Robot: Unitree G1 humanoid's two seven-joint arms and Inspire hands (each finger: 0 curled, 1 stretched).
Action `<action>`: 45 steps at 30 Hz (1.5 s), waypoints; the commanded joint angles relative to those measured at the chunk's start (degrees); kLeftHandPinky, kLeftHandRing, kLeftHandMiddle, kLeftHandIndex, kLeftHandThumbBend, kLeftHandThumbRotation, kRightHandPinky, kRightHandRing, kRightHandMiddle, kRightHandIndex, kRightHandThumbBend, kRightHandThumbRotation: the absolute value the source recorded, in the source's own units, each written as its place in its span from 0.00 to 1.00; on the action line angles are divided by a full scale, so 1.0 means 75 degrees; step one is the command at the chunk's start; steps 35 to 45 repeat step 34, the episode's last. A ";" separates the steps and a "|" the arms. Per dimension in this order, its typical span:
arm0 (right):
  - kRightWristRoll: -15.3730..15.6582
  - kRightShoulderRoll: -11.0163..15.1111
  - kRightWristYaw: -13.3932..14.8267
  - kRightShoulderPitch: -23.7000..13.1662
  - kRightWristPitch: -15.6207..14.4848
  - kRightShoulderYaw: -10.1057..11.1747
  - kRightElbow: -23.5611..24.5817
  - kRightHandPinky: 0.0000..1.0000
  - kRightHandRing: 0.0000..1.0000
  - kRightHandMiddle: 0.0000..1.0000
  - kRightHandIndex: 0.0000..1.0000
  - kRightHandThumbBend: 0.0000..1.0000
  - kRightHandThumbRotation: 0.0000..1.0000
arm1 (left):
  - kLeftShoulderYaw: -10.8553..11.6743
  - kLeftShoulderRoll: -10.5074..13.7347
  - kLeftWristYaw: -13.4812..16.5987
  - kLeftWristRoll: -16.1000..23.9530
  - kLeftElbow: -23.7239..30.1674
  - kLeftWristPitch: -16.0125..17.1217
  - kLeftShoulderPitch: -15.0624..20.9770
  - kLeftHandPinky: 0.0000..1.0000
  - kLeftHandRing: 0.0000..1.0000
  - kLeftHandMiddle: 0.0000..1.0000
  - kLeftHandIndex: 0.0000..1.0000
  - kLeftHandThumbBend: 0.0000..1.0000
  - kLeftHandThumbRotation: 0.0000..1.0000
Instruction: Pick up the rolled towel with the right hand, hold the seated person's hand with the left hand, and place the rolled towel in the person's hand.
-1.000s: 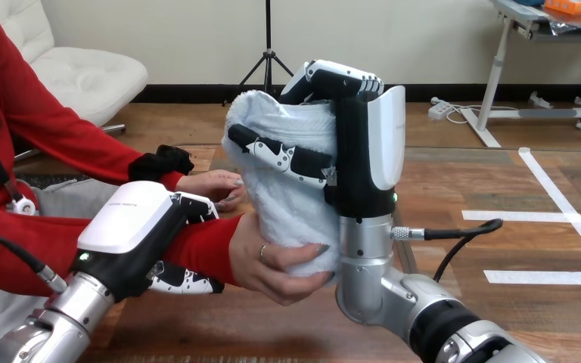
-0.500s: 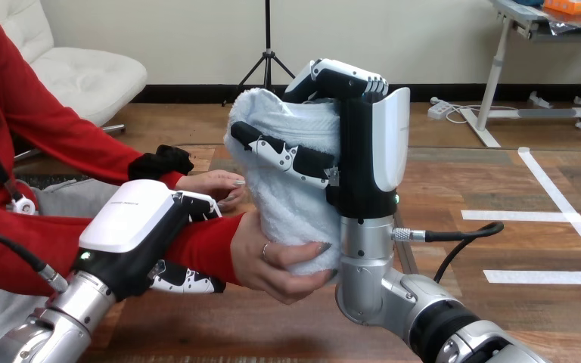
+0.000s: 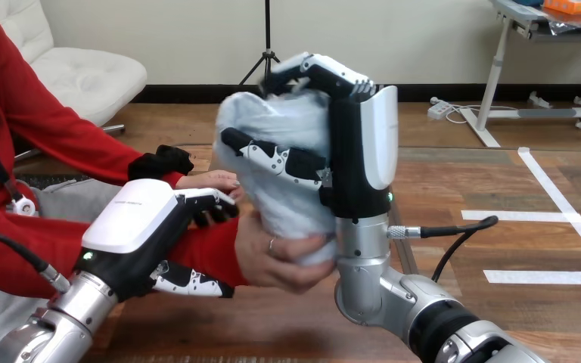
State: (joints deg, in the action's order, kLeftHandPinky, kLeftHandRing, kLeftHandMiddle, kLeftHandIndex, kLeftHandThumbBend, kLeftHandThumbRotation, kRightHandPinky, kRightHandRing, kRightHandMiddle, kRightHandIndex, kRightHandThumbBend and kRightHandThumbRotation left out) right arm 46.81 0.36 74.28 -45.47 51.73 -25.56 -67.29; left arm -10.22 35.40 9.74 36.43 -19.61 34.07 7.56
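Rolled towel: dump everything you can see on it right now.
The rolled towel is white, soft terry-looking cloth, wound into a thick bundle. It stands roughly upright, held in the air. The right hand grips it: fingers curl over its top end and the thumb crosses its front. The person's hand cups its lower end from below and the side.

Bright, even light falls from above. The white shell on the right hand [image 3: 382, 136] carries a soft sheen, and a dim, soft-edged shadow sits beneath the left hand [image 3: 132, 219].
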 commanded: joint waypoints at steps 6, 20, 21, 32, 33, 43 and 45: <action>-0.0373 0.0071 -0.0709 -0.0065 0.0102 0.0082 0.0333 0.72 0.79 0.80 0.86 0.89 0.61 | 0.0221 -0.0078 0.0126 -0.0127 0.0593 0.0019 0.0077 0.86 0.89 0.92 0.95 0.99 0.39; -0.0719 0.0341 -0.1700 0.0333 0.0247 0.0201 0.0603 0.85 0.90 0.88 0.99 0.99 0.74 | 0.0224 -0.0227 0.0138 -0.0183 0.0685 -0.0066 -0.0190 0.96 0.99 0.99 1.00 1.00 0.49; -0.0745 0.0354 -0.1767 0.0357 0.0254 0.0212 0.0627 0.86 0.90 0.89 0.99 0.99 0.74 | 0.0223 -0.0238 0.0147 -0.0184 0.0683 -0.0064 -0.0200 0.96 0.99 1.00 1.00 1.00 0.50; -0.1083 0.0625 -0.2670 0.0706 0.0378 0.0343 0.1029 0.88 0.95 0.93 1.00 1.00 0.82 | 0.0212 -0.0348 0.0218 -0.0195 0.0672 -0.0023 -0.0408 1.00 1.00 1.00 1.00 1.00 0.59; -0.1107 0.0641 -0.2726 0.0730 0.0390 0.0357 0.1060 0.89 0.95 0.93 1.00 1.00 0.82 | 0.0213 -0.0356 0.0229 -0.0188 0.0668 -0.0014 -0.0419 1.00 1.00 1.00 1.00 1.00 0.60; -0.1106 0.0677 -0.2776 0.0771 0.0375 0.0368 0.1112 0.89 0.95 0.93 1.00 1.00 0.82 | 0.0215 -0.0369 0.0244 -0.0187 0.0670 -0.0005 -0.0454 1.00 1.00 1.00 1.00 1.00 0.60; -0.1106 0.0677 -0.2776 0.0771 0.0375 0.0368 0.1112 0.89 0.95 0.93 1.00 1.00 0.82 | 0.0215 -0.0369 0.0244 -0.0187 0.0670 -0.0005 -0.0454 1.00 1.00 1.00 1.00 1.00 0.60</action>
